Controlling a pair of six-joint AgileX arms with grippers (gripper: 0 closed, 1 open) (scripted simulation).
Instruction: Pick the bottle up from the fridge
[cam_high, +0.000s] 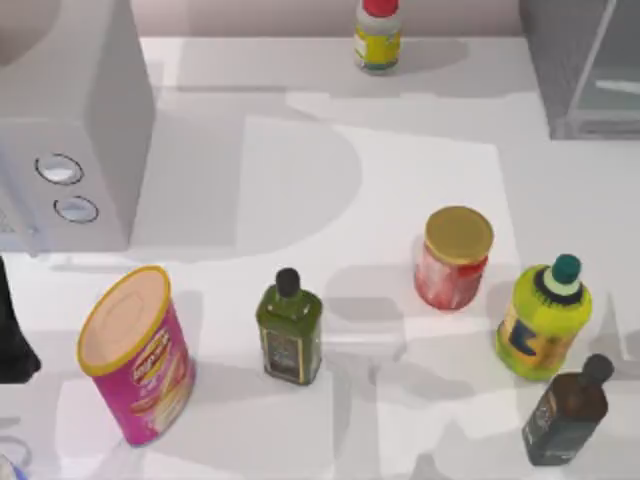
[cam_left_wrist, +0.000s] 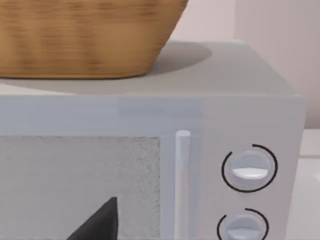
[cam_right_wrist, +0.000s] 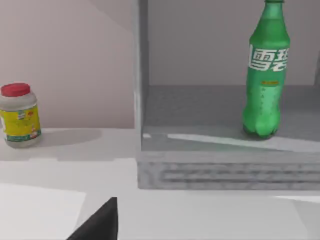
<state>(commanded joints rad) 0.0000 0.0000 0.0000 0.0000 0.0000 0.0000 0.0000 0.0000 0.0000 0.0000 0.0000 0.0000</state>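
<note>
The bright green bottle (cam_right_wrist: 265, 75) stands upright on the floor of the fridge (cam_right_wrist: 220, 165), a grey box cabinet. In the top view the fridge (cam_high: 585, 75) sits at the table's back right corner, with its glassy panel showing. A dark piece of my right gripper (cam_right_wrist: 97, 224) shows in the right wrist view. It faces the fridge's open front from a distance, with bare table between them. My left arm (cam_high: 12, 335) is parked at the left edge, and a dark piece of my left gripper (cam_left_wrist: 97, 224) faces the dial box.
A pale grey box with two dials (cam_high: 65, 130) stands back left, a wicker basket (cam_left_wrist: 85, 35) on it. On the table are a pink can (cam_high: 135, 355), olive bottle (cam_high: 290, 330), yellow-lidded jar (cam_high: 455, 258), yellow-green bottle (cam_high: 545, 320), dark bottle (cam_high: 568, 412) and white red-capped bottle (cam_high: 378, 35).
</note>
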